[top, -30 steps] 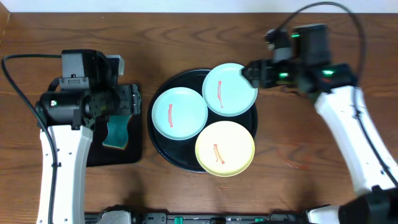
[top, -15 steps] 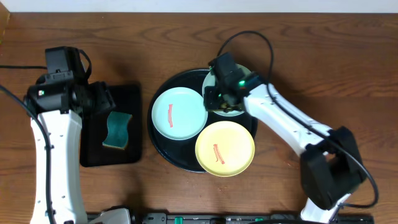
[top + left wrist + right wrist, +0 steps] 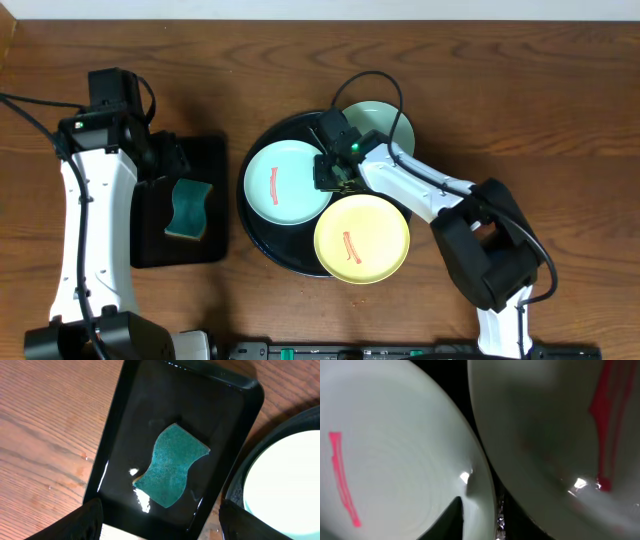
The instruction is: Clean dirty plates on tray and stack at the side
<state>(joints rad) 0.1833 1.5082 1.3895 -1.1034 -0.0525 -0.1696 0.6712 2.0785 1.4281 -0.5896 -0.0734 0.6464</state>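
Note:
The round black tray (image 3: 262, 228) holds three plates, each with a red streak: a mint-blue plate (image 3: 285, 185) on the left, a second mint-blue plate (image 3: 385, 120) at the back, partly under my right arm, and a yellow plate (image 3: 362, 240) in front. My right gripper (image 3: 335, 172) is closing on the right rim of the left mint-blue plate (image 3: 395, 460). One finger (image 3: 456, 517) lies on top of that rim; the other is just outside it. The back plate (image 3: 545, 435) lies close beside it. My left gripper (image 3: 172, 160) hangs open over the sponge.
A teal sponge (image 3: 172, 465) lies in a wet rectangular black tray (image 3: 125, 415) left of the round tray (image 3: 239, 485). My right arm stretches from the front right across the tray. Bare wood tabletop (image 3: 520, 120) surrounds both trays.
My right arm swung in from the tray's right side across the back plate to the left plate's rim, and its jaws narrowed onto it. The left arm shifted slightly over the sponge tray.

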